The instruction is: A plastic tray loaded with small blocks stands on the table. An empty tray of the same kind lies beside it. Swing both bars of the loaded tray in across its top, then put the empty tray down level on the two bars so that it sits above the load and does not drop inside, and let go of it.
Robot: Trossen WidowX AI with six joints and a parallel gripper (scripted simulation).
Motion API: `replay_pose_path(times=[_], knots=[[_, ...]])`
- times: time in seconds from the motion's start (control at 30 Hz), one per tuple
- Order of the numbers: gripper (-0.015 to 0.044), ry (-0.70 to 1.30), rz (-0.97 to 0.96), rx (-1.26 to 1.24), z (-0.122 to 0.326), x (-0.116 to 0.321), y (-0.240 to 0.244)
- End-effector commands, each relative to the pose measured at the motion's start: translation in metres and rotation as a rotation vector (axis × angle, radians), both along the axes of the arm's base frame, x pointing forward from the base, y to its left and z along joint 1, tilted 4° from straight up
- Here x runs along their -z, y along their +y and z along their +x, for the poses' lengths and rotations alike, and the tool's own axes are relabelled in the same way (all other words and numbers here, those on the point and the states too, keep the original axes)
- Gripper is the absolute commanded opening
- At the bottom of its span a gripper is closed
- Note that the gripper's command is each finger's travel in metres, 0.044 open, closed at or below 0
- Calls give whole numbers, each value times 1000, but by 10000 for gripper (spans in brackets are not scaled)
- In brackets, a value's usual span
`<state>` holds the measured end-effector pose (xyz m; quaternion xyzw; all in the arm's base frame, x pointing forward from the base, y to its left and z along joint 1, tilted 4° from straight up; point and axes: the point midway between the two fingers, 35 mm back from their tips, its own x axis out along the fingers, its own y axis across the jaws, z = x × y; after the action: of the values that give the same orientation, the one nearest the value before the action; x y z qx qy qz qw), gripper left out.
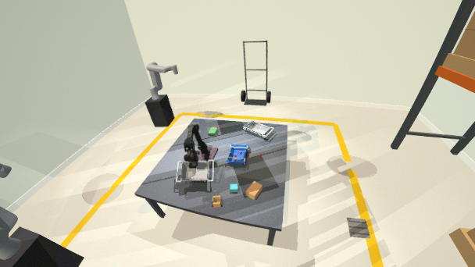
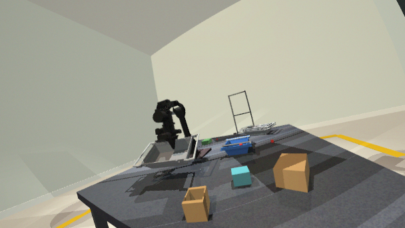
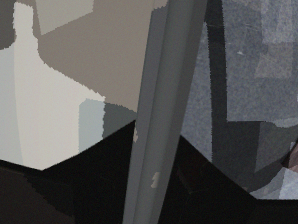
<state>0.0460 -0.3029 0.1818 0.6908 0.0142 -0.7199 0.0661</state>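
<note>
My gripper [image 1: 193,164] [image 3: 150,132] is shut on the far wall of the empty grey tray [image 1: 201,173] [image 2: 182,154] [image 3: 175,75]. The grey tray hangs above the table at the near left, its shadow below it, with light bars at its ends. The wall runs between my fingers in the wrist view. The blue tray [image 1: 232,152] [image 2: 237,151] stands on the table to the right of and behind the grey tray, apart from it. Small red blocks [image 1: 241,152] [image 2: 240,144] lie inside. Its light wire bars [image 2: 236,145] appear to run across its top near both ends.
Another grey tray [image 1: 258,130] [image 2: 260,129] lies at the back right. A green block [image 1: 212,131] [image 2: 206,141] is behind. A cyan block [image 1: 233,188] [image 2: 241,177], an orange box [image 1: 254,190] [image 2: 292,173] and a small open box [image 1: 216,201] [image 2: 196,211] stand in front. A red block [image 1: 261,154] [image 2: 272,141] lies loose.
</note>
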Motion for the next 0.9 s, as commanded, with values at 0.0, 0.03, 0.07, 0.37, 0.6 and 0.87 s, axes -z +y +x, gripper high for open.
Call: replay_pose_path(times=[0.0,0.03,0.07,0.37,0.6,0.87], knots=[[0,-8,-31,3,2,-24,-7],[0,-8,-33,3,2,-27,-8],[0,-8,-34,2,3,-31,-8],[0,-10,-43,1,4,-54,-10],[0,-10,-43,1,4,-54,-10],[0,-10,-43,1,4,-54,-10]])
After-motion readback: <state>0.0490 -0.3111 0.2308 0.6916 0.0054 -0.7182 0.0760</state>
